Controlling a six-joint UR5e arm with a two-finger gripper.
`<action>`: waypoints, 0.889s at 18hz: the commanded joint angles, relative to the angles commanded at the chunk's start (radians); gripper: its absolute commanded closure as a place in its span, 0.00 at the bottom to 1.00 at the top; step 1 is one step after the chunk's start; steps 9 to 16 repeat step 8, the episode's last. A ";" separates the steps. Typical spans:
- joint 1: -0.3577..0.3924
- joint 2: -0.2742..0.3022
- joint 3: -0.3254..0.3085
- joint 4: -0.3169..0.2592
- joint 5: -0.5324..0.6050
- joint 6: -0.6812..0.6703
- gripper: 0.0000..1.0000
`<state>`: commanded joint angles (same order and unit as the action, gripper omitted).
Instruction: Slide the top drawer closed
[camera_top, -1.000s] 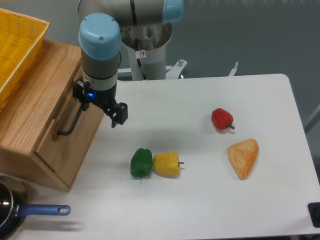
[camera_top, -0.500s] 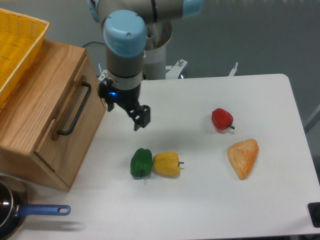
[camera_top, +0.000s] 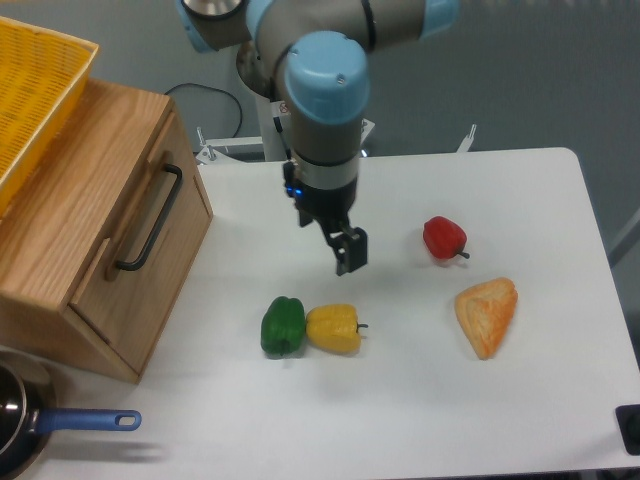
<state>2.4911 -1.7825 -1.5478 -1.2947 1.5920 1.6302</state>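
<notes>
The top drawer (camera_top: 182, 225) is a light oak front panel with a black bar handle (camera_top: 150, 215), on the wooden cabinet at the left. Its front looks flush with the panel below it. My gripper (camera_top: 350, 252) hangs over the middle of the table, well to the right of the drawer and apart from it. Its dark fingers point down, wide open with nothing between them. It is high up and behind the two peppers lying side by side.
A yellow basket (camera_top: 30, 90) rests on the cabinet top. A green pepper (camera_top: 283, 325) touches a yellow pepper (camera_top: 333, 328) at table centre. A red pepper (camera_top: 444, 238) and a bread wedge (camera_top: 487, 315) lie to the right. A blue-handled pan (camera_top: 85, 421) is at the front left.
My gripper has moved away from the drawer handle, rightward across the table to behind the peppers. The drawer front has not shifted.
</notes>
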 joint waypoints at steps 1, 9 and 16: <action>0.017 -0.003 0.000 -0.003 0.009 0.034 0.00; 0.077 -0.009 -0.003 -0.003 0.013 0.089 0.00; 0.077 -0.009 -0.003 -0.003 0.013 0.089 0.00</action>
